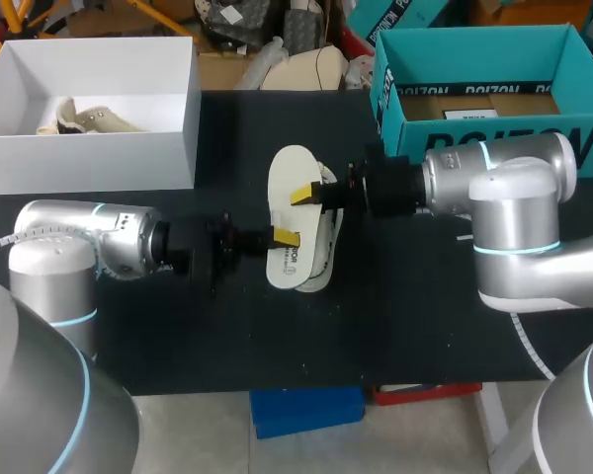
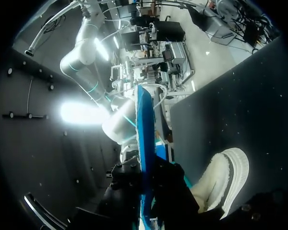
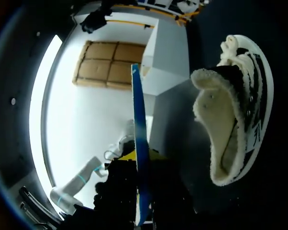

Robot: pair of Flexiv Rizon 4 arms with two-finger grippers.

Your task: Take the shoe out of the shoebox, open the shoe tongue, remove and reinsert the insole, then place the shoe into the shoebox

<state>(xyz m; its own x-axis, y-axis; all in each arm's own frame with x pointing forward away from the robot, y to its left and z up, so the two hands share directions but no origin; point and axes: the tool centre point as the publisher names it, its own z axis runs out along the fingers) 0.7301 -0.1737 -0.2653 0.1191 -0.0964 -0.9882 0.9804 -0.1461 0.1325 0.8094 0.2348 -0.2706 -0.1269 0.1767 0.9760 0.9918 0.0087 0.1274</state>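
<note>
Insole [image 1: 289,178]: edge-on between the fingers of left gripper [image 1: 282,237] and right gripper [image 1: 306,195], both clamped on it. Shoe [image 3: 235,120]: upright on the table [image 1: 425,326], just beside and below the grippers. Risk, as judged: insole bent or slipped loose by opposed pulls; shoe mouth missed on reinsertion. Beyond left gripper: white shoebox [image 1: 89,163], second pale shoe [image 1: 84,118] inside. Beyond right gripper: teal shoebox [image 1: 474,138], no shoe visible inside.

L hand [image 1: 286,237] + R hand [image 1: 304,195] grip insole [image 1: 291,214] over shoe [image 1: 327,252].

shoe [image 3: 235,110]: fleecy lining | insole [image 1: 295,217]: smooth, white | table [image 1: 425,316]: matt blk
</note>
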